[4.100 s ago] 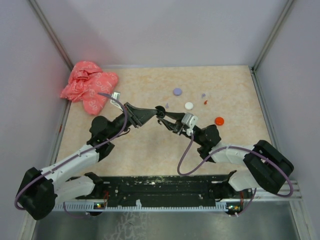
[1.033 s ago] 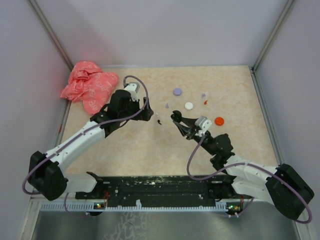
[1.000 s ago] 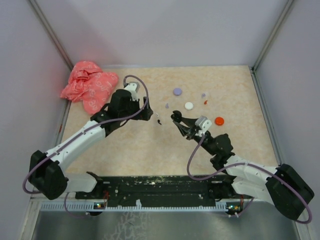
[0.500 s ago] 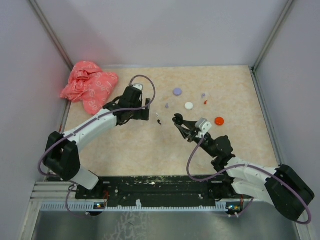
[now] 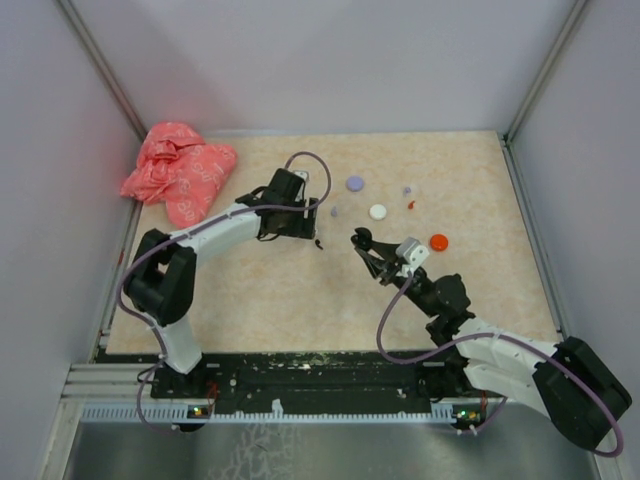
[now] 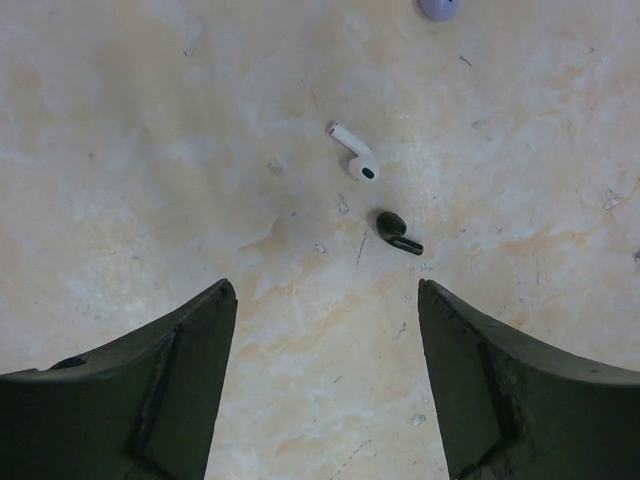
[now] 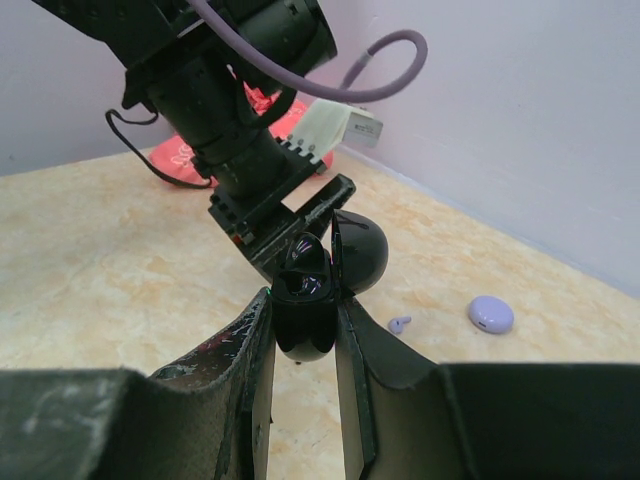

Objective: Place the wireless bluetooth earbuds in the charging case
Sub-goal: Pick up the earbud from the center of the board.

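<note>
A black earbud (image 6: 398, 232) and a white earbud (image 6: 352, 160) lie side by side on the table, just ahead of my left gripper (image 6: 327, 300). That gripper is open and holds nothing. In the top view the left gripper (image 5: 310, 224) hovers right beside the black earbud (image 5: 319, 243). My right gripper (image 7: 305, 312) is shut on a black charging case (image 7: 302, 305), held upright above the table with its lid (image 7: 360, 250) open. In the top view the right gripper (image 5: 362, 240) holds the case to the right of the earbuds.
A lilac earbud (image 5: 333, 211), a lilac disc (image 5: 355, 183), a white disc (image 5: 378, 211) and an orange-red disc (image 5: 439, 241) lie farther back. An orange-red earbud (image 5: 411, 204) sits near them. A crumpled pink bag (image 5: 180, 170) fills the far left corner.
My left arm has come down and turned, bringing its gripper over the black and white earbuds. The right gripper with the case has shifted only slightly.
</note>
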Robot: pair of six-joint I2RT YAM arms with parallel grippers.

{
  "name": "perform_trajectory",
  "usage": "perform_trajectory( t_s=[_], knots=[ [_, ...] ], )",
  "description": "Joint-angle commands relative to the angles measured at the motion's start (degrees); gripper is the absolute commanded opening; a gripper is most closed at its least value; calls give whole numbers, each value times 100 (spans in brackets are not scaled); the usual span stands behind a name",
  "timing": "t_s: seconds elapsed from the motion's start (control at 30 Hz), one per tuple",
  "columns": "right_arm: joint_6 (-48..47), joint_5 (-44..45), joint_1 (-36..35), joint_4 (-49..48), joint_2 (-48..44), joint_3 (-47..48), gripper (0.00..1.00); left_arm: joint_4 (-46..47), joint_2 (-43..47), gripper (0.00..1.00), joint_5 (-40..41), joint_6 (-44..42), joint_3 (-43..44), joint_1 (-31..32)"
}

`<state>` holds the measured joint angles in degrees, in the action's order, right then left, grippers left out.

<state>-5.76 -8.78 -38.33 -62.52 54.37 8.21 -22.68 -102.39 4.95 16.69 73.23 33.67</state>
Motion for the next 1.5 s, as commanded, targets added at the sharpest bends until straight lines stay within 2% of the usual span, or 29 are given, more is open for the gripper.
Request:
perform_trajectory(
  t_s=[0.0, 0.07, 0.13, 0.3, 0.33, 0.43, 0.5, 0.63, 0.7, 0.97, 1.03, 1.47],
  knots=[
    [93, 15, 99, -260, -106, -55, 0, 135, -413, 75, -122, -12, 404, 76],
    [98, 9, 114, -277, -79, -65, 0, 67, -601, 73, 3, -47, 539, 145],
    [110, 12, 138, -310, -53, -74, 0, -29, -784, 66, 104, -99, 698, 224],
    [141, 8, 167, -363, 11, -91, 0, -175, -1080, 63, 181, -150, 897, 388],
    [144, 5, 171, -373, 24, -91, 0, -171, -1120, 57, 157, -158, 914, 414],
    [162, -5, 183, -404, 42, -91, 0, -182, -1242, 55, 157, -177, 962, 462],
    [163, -10, 185, -410, 42, -91, 0, -183, -1290, 49, 173, -208, 978, 461],
    [171, -13, 187, -400, 41, -91, 0, -184, -1379, 46, 179, -262, 1013, 465],
    [188, -28, 194, -422, 63, -94, 0, -183, -1419, 40, 171, -284, 1023, 465],
    [197, -37, 202, -401, 6, -105, 0, -211, -1511, 37, 137, -370, 1053, 465],
    [211, -45, 198, -392, -4, -108, 0, -209, -1553, 31, 86, -390, 1059, 474],
    [281, -114, 199, -375, -40, -100, 0, -436, -1651, 28, 315, -483, 1086, 603]
  ],
)
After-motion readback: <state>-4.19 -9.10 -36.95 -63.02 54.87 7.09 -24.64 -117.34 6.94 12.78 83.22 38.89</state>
